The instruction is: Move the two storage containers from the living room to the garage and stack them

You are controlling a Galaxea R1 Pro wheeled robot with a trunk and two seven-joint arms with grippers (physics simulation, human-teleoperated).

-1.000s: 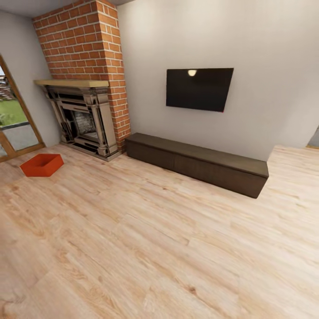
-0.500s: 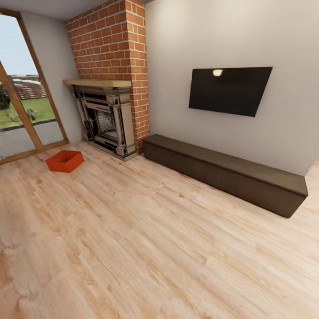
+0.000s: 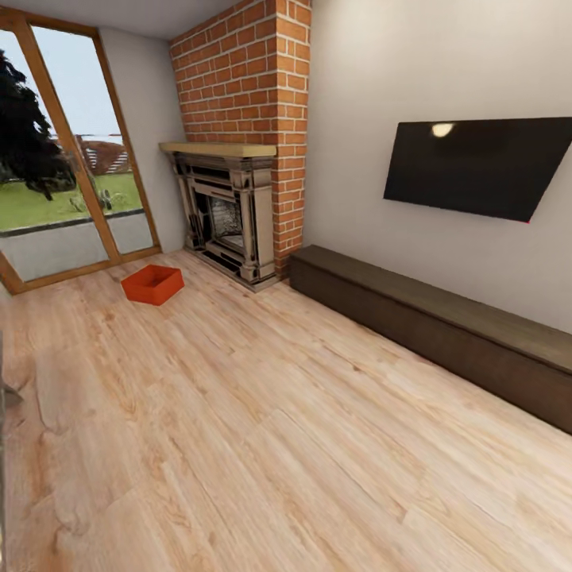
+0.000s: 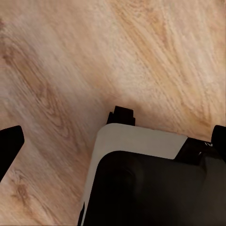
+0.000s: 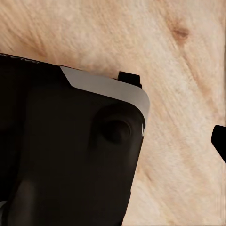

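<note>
View swung left since a second ago: bin [image 3: 152,284] now nearer centre, far left, on wood floor [image 3: 262,445] beside fireplace [image 3: 229,213], near glass door [image 3: 67,171]. Means I'm lining up to approach. Both pincers spread, empty. Second bin unseen.

One storage container [image 3: 152,284] is in view, red-orange and open on top, on the wood plank floor [image 3: 262,445] in front of the fireplace [image 3: 226,213]. There is one fireplace, with one wooden mantel shelf [image 3: 218,148] on top of it and one red brick chimney [image 3: 250,75] rising above it. Beside the fireplace, on the side away from the container, stands one long low dark cabinet [image 3: 445,330]. On the wall above this cabinet hangs one black screen [image 3: 481,164]. On the other side of the fireplace there is one large glass door [image 3: 67,159] with a wooden frame.
</note>
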